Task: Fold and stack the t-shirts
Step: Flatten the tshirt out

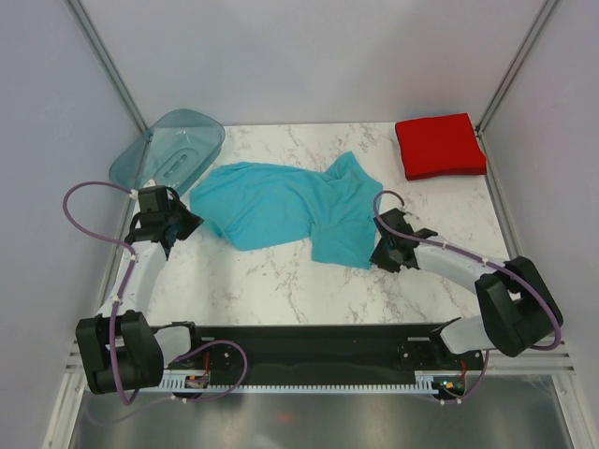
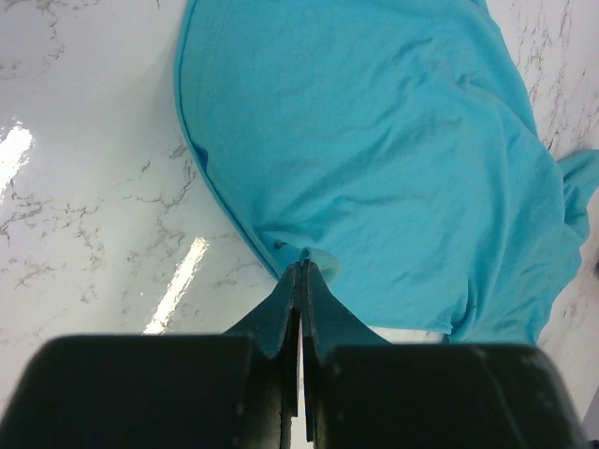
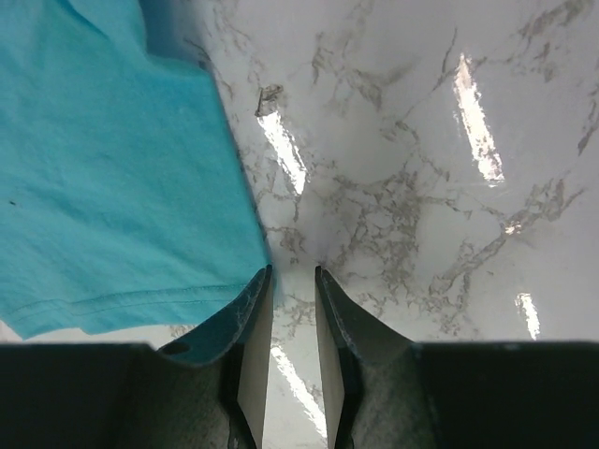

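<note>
The turquoise t-shirt (image 1: pixel 281 210) lies crumpled and spread across the middle of the marble table. A red t-shirt (image 1: pixel 440 145), folded into a square, rests at the back right corner. My left gripper (image 1: pixel 192 223) is at the turquoise shirt's left edge. In the left wrist view its jaws (image 2: pixel 304 267) are pressed together with a small pinch of the shirt's hem (image 2: pixel 374 159) at the tips. My right gripper (image 1: pixel 382 254) sits low at the shirt's right lower corner. Its fingers (image 3: pixel 293 273) stand apart over bare marble, with the shirt's hemmed corner (image 3: pixel 103 178) just beside the left finger.
A translucent teal plastic tray (image 1: pixel 173 145) leans at the back left corner, just behind the left gripper. Metal frame posts and grey walls close in the table on the left, right and back. The arms' black base rail (image 1: pixel 309 341) runs along the near edge.
</note>
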